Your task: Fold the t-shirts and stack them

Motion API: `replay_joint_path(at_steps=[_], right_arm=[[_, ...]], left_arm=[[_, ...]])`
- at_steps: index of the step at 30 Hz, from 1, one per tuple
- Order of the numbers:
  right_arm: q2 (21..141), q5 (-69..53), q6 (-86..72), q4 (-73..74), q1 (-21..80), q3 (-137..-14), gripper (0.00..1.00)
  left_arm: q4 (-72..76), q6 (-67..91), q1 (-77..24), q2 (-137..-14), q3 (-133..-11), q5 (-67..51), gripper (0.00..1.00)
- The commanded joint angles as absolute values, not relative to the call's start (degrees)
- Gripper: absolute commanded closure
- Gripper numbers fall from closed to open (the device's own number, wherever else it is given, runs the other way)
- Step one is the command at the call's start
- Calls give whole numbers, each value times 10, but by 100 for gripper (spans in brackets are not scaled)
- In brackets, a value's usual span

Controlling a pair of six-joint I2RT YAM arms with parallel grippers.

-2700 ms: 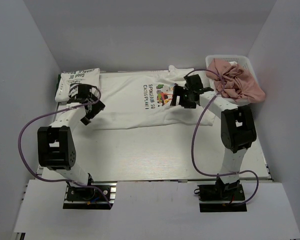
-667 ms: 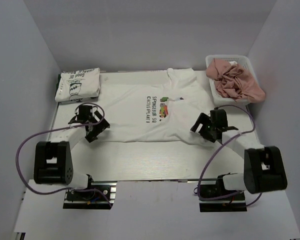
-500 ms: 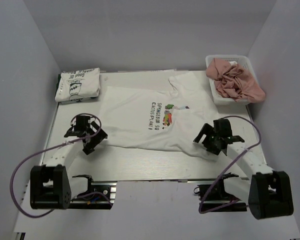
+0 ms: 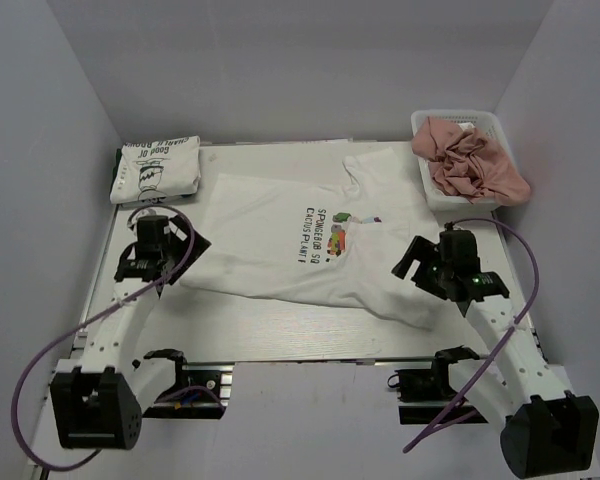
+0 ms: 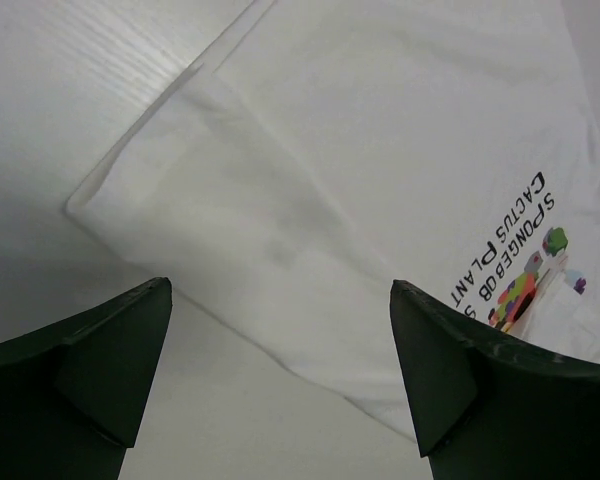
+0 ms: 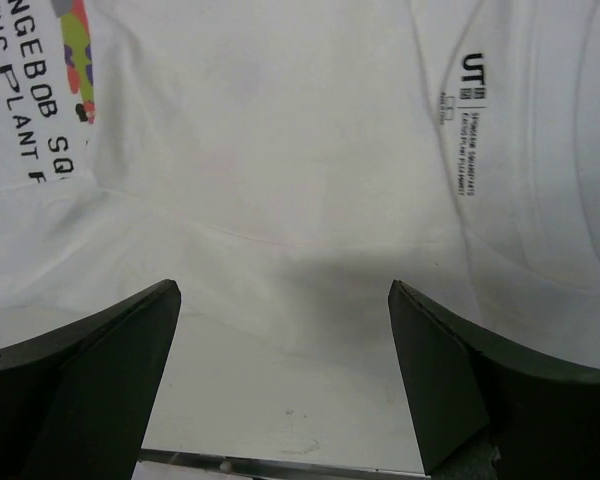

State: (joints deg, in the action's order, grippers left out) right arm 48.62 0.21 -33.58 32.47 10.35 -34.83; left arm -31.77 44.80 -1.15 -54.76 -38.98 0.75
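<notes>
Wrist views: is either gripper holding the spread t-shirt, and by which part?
Nothing is held. The left gripper and the right gripper both have open jaws, with the t-shirt lying loose beneath them at its near edge.

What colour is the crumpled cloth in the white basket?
The crumpled cloth is pink; top external view.

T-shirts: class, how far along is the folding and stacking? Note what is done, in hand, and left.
Done: the line-drawing t-shirt lies folded at the far-left corner. In hand: nothing gripped; left gripper and right gripper hang open over the cartoon-print t-shirt, spread out. Left: fold it, stack it on the folded one.
</notes>
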Motion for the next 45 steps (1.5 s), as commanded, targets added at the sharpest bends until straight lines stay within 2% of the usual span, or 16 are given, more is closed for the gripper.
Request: replay_joint_path(at_steps=[1,4,9,16,24,29,36,40,45], right_arm=[[516,-54,-288,254,114,-366,10],[564,-54,-263,221,119,-382,10],[626,-86,-257,152,125,-394,10],[658,-110,-268,103,124,-396,10],[644,-64,-253,106,123,-389,10],[650,-60,-248,105,124,-392,10],[671,-74,-239,72,132,-433,10],[705,-66,-239,62,141,-489,10],[774,-50,-246,53,141,-574,10]], left_arm=[[-217,429,-13,-637,-415,-32,0],[-161,429,-13,-706,-427,-48,0],[-161,429,-13,-826,-449,-48,0],[-298,472,-13,-864,-396,36,0],[-420,528,-13,-739,-301,25,0],[-458,555,-19,-592,-283,-2,0],[-455,531,-19,-562,-399,94,0],[-374,506,-8,-622,-471,130,0],[-341,475,-3,-789,-569,171,0]])
